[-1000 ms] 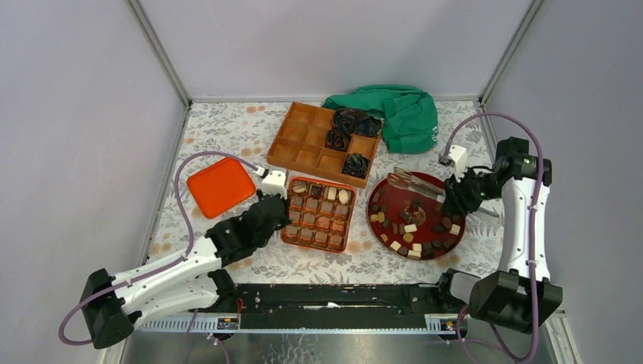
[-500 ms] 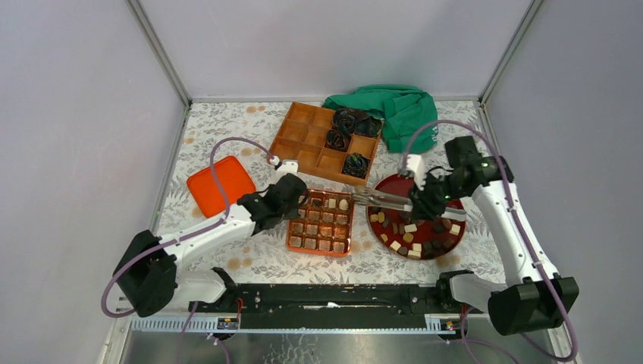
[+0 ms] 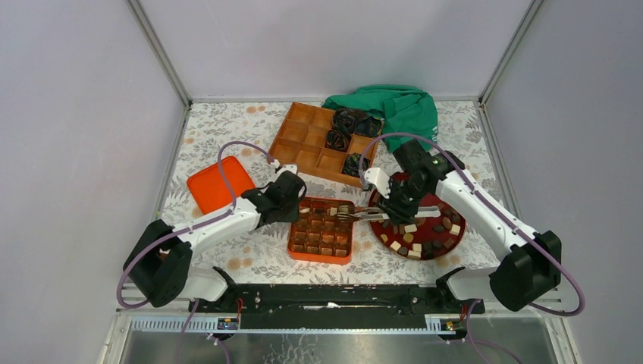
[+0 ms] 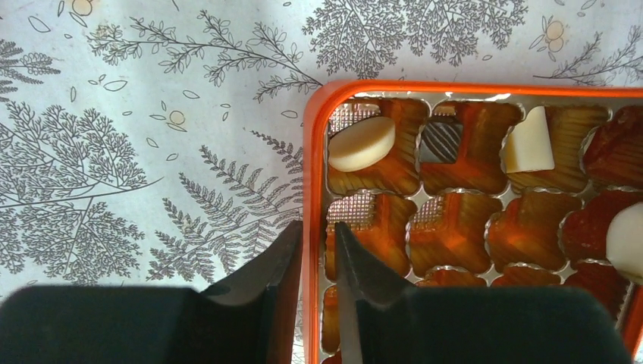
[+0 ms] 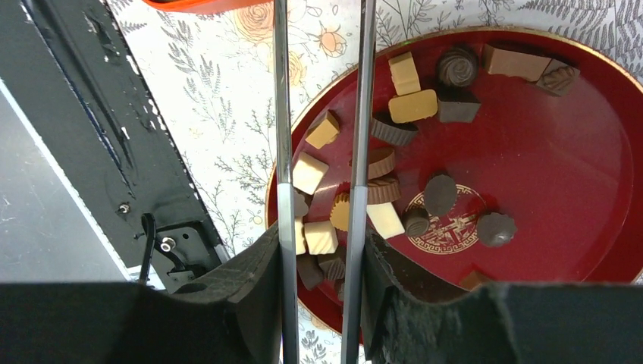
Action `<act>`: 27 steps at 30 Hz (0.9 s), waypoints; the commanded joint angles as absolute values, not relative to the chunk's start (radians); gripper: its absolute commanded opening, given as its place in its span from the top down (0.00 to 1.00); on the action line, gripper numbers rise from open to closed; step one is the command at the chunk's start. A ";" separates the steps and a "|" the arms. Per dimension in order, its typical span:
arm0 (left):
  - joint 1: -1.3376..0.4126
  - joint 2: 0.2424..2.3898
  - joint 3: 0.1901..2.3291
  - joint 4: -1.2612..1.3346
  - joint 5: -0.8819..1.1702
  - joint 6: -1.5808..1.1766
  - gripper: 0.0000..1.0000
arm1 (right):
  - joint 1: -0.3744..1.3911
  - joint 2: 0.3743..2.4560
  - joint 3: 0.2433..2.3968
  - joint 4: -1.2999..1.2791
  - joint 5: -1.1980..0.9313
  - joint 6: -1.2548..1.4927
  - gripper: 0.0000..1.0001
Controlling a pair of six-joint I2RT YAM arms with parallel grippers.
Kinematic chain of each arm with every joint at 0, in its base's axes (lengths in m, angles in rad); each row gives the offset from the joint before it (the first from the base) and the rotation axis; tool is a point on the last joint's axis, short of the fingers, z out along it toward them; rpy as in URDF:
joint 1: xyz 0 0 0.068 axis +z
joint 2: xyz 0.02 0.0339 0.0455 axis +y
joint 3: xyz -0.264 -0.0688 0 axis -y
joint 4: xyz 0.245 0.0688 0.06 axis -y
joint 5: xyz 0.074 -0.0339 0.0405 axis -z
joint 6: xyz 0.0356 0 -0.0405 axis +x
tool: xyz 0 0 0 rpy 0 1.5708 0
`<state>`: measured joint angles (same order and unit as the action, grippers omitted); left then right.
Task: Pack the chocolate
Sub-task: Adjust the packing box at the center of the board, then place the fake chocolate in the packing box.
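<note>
While both arms lean in over the table, the entries run so: left arm, stretched low from its base, left gripper [image 4: 315, 235] astride the orange tray [image 4: 311, 152] rim at its 10 o'clock corner, fingers barely parted, pinching or not I cannot tell. Right arm, bent over the red plate [image 5: 569, 167] at the tray's 3 o'clock, right gripper [image 5: 322, 246] clamped on metal tongs [image 3: 356, 213], tips over the tray's 2 o'clock cells. Item, chocolate [image 5: 413, 106]: pieces in tray cells and loose on the plate.

**Twin arms: left arm [image 3: 220, 222] and right arm [image 3: 485, 212].**
White link shells between black joint housings; a purple cable [image 3: 244, 143] loops along each (ending at a small white wrist box [image 3: 372, 179]); blunt black fingers [image 4: 269, 277]; black base rail [image 3: 334, 297].
</note>
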<state>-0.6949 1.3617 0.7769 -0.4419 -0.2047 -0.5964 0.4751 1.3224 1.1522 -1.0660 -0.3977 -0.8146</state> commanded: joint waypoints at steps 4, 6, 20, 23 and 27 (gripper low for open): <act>-0.668 1.329 0.765 -0.395 -0.180 -0.599 0.51 | 0.504 1.318 1.178 -1.064 -0.327 -0.805 0.92; -0.665 1.318 0.768 -0.399 -0.172 -0.598 0.49 | 0.509 1.316 1.170 -1.075 -0.335 -0.815 0.90; -0.642 1.105 0.805 -0.492 -0.129 -0.527 0.44 | 0.522 1.296 1.144 -1.107 -0.346 -0.828 0.61; -0.639 1.065 0.818 -0.499 -0.097 -0.482 0.37 | 0.522 1.297 1.139 -1.103 -0.355 -0.818 0.56; -0.637 0.996 0.825 -0.489 -0.053 -0.416 0.26 | 0.521 1.298 1.152 -1.109 -0.375 -0.809 0.50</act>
<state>-0.6453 1.0580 0.7887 -0.4858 -0.1116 -0.5064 0.5117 1.3273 1.1339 -1.0904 -0.3420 -0.8143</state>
